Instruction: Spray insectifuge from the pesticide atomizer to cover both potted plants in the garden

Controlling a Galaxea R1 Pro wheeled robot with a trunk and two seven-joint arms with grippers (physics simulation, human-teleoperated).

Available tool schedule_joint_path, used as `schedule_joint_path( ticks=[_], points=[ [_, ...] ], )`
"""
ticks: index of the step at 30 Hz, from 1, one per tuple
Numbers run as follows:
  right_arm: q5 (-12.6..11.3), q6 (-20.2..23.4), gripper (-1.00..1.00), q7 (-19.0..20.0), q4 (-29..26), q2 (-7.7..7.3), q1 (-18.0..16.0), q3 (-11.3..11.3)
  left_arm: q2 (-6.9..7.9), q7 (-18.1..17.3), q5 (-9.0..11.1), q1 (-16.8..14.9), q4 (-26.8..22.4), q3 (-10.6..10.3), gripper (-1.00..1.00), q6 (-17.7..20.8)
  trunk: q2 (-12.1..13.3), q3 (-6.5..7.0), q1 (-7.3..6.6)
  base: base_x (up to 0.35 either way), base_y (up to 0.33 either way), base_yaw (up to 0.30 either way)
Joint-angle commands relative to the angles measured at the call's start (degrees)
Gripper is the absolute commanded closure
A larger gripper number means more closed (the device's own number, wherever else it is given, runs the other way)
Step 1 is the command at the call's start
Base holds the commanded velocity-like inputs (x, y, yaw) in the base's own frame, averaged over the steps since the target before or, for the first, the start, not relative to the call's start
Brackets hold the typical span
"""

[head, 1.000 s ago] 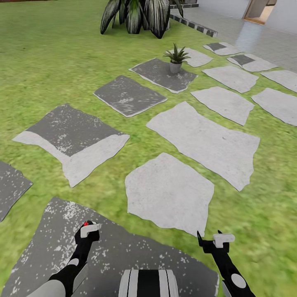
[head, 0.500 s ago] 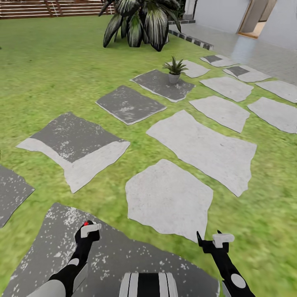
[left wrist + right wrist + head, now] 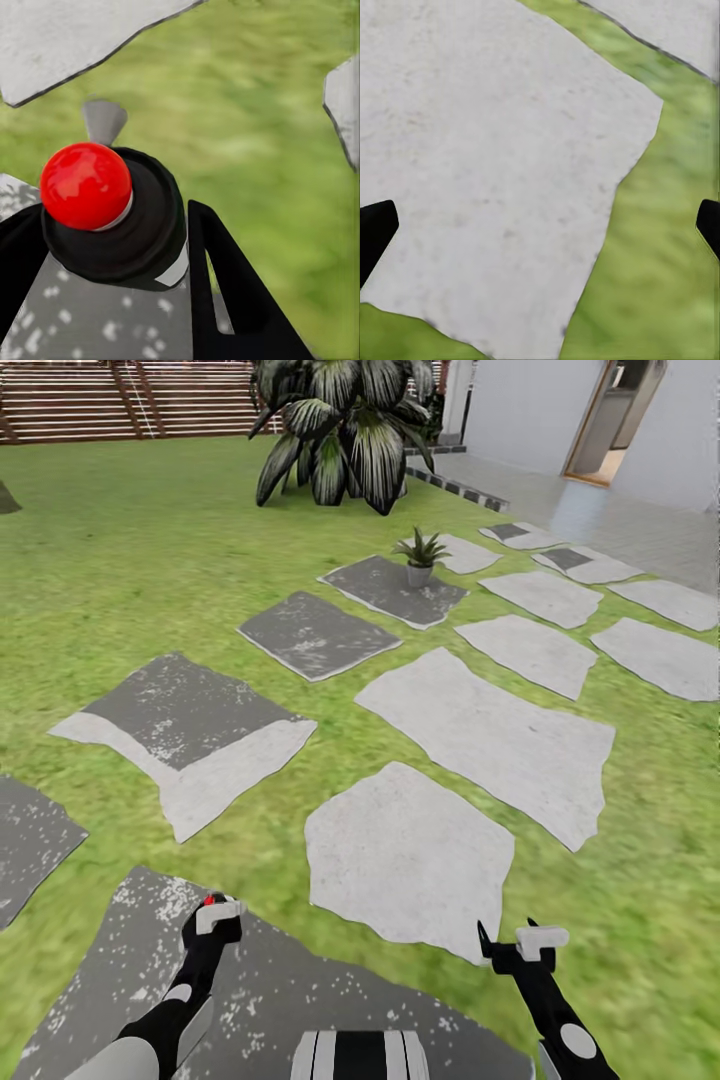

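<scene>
Head view, landmark: a small potted plant (image 3: 421, 557) stands on a dark paving slab (image 3: 393, 589) far ahead, in front of a big striped-leaf shrub (image 3: 345, 425).
Head view, ground: pale and dark slabs lie in lawn (image 3: 120, 570) between that plant and the robot; a slatted fence (image 3: 120, 400) and a white wall with a doorway lie beyond the plant.
Head view, left gripper (image 3: 212, 920): low in the frame, well short of the plant, over a speckled dark slab; a red dot shows at its tip.
Head view, right gripper (image 3: 520, 945): also well short of the plant, over lawn beside a pale slab; nothing shows in it.
Left wrist view, spray bottle (image 3: 112, 217): a round dark top with a red button sits between the dark fingers (image 3: 225, 285), so the claw is closed around the bottle.
Right wrist view, claw: two dark fingertips (image 3: 375, 229) stand wide apart at the frame's edges, with bare pale slab (image 3: 495, 165) and grass between them.
Progress, done: judging by the grip, the pick-up is complete.
Progress, left: the plant is too far for spraying; the approach and the coating of both plants appear outstanding. Two plants are visible.
Writing: no brand, label or legible text can be made out.
</scene>
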Motion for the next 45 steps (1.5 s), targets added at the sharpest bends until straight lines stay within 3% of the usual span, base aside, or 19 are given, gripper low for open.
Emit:
schedule_joint_path(
  ticks=[1, 5, 6, 10, 14, 27, 45],
  points=[
    [0.0, -0.1, -1.00, 0.0, -0.1, 0.00, 0.0, 0.0, 0.00, 0.2, -0.2, 0.0, 0.0, 0.0, 1.00, -0.1, 0.0, 0.19, -0.03, 0.000, 0.000, 0.000],
    [0.0, -0.2, -1.00, -0.1, -0.2, 0.06, 0.0, 0.0, 0.06, -0.1, -0.1, 0.0, -0.1, 0.0, 1.00, 0.1, 0.1, 1.08, -0.14, 0.000, 0.000, 0.000],
    [0.0, -0.3, -1.00, -0.2, 0.1, 0.03, 0.1, -0.4, 0.99, 0.0, -0.3, 0.0, 0.0, 0.1, 1.00, 0.1, 0.1, 1.30, -0.16, 0.000, 0.000, 0.000],
    [-0.1, -0.3, -1.00, -0.1, -0.2, 0.46, 0.1, -2.6, 2.30, 0.0, -0.3, 0.1, 0.1, 0.2, 1.00, 0.2, 0.1, 2.23, -0.27, 0.000, 0.000, 0.000],
    [-0.2, -0.3, -1.00, -0.1, -1.6, 0.70, 0.1, -3.1, 2.77, 0.0, -0.1, 0.1, 0.0, 0.2, 1.00, 0.3, 0.2, 3.38, -0.37, 0.000, 0.000, 0.000],
    [-0.1, 0.0, -1.00, 0.0, -11.4, 0.75, 0.1, -3.2, 2.89, 0.1, -0.2, 0.0, -0.1, 0.3, 1.00, 0.4, 0.4, 7.40, -0.70, 0.000, 0.000, 0.000],
    [0.0, 0.0, -1.00, 0.0, -10.0, 0.24, 0.1, -3.4, 2.28, 0.0, 0.0, 0.0, -0.8, 0.2, 1.00, 0.5, 0.6, 13.00, -1.17, 0.000, 0.000, 0.000]
  ],
)
